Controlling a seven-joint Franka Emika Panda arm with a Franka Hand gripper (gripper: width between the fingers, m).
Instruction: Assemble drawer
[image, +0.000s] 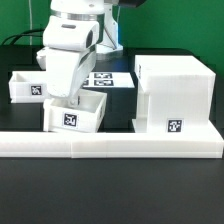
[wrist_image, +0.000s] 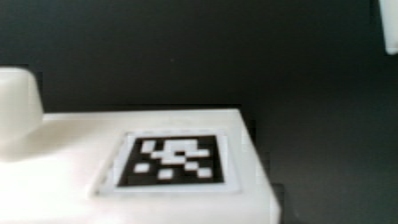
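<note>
The large cubic housing (image: 172, 95) stands at the exterior view's right with a tag on its front. One small open-top tray (image: 28, 88) sits at the left. A second tray (image: 80, 115) sits in the middle, just behind the rail, its tagged face towards the camera. My gripper (image: 68, 98) reaches down onto this tray's left rear wall and appears shut on it; the fingertips are hidden by the hand and the wall. In the wrist view a white tagged face of the tray (wrist_image: 175, 160) lies very close and hides the jaws.
The long low white border rail (image: 110, 146) runs along the front. The marker board (image: 104, 78) lies flat behind the middle tray. Dark table (wrist_image: 302, 60) shows beyond the tray. A white rounded shape (wrist_image: 15, 100) sits at the wrist view's edge.
</note>
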